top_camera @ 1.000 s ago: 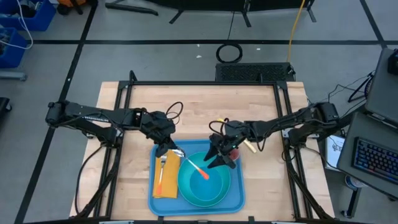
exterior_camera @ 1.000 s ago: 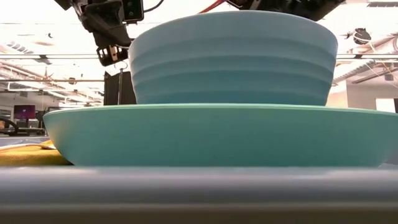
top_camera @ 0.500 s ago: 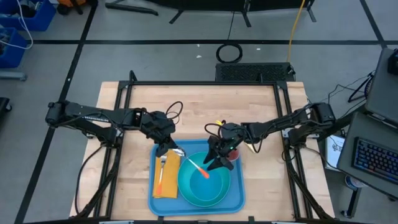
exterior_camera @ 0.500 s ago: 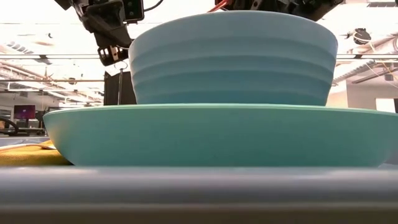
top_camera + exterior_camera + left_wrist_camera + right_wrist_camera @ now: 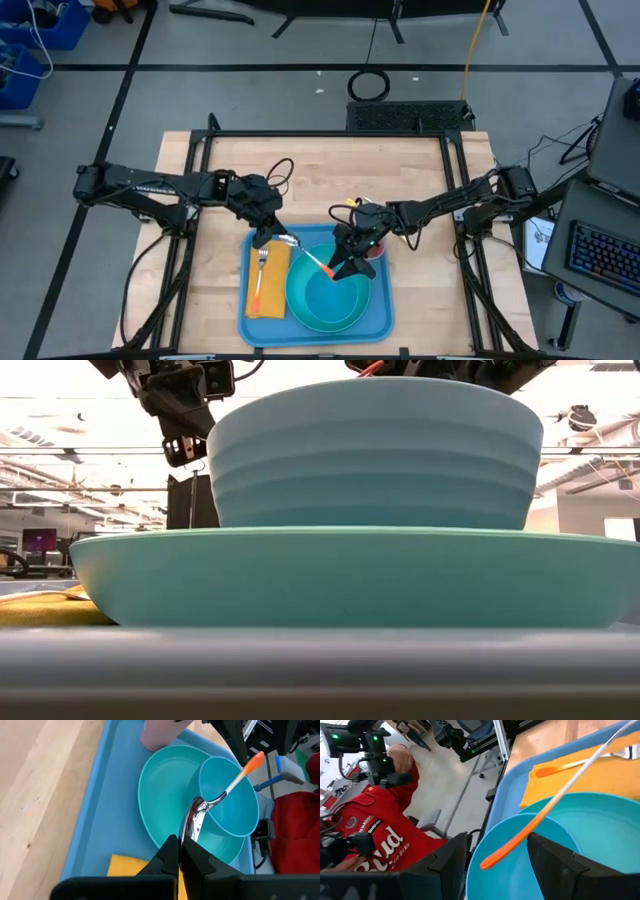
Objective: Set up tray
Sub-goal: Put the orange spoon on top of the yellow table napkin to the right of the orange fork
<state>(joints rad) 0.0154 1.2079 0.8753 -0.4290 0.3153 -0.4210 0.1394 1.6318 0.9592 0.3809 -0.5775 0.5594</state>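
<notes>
- Pale wooden table (image 5: 320,190) sits inside a dark frame on a grey floor marked with black lines; a keyboard (image 5: 605,262) and desk edge show at the right of the high view.
- On the near part of the table lies the tray (image 5: 380,322), a large flat blue rectangle with rounded corners and a low rim.
- Inside the tray, a yellow napkin (image 5: 272,300) lies along its left side, with a fork (image 5: 261,268) that has an orange handle resting on it.
- Beside the napkin sits a round turquoise plate (image 5: 312,312), and a turquoise bowl (image 5: 345,285) stands on that plate; the low view shows the bowl stacked on the plate, both filling the picture.
- A pink cup (image 5: 157,732) stands in the tray's far corner, just beside the plate.
- Left gripper (image 5: 266,237) is over the far left corner of the tray, its 2 fingers (image 5: 167,857) pressed together on the bowl end of a spoon (image 5: 220,795).
- The spoon is metal with an orange handle tip; it reaches from that claw across the rim of the bowl, tip over the bowl's inside.
- Right gripper (image 5: 345,262) is over the bowl's far right edge, with its 2 fingers (image 5: 447,862) spread wide apart to either side of the spoon's orange tip, not touching it as far as the wrist view shows.
- Beyond the table, the right wrist view shows a person in a red garment (image 5: 375,840).
</notes>
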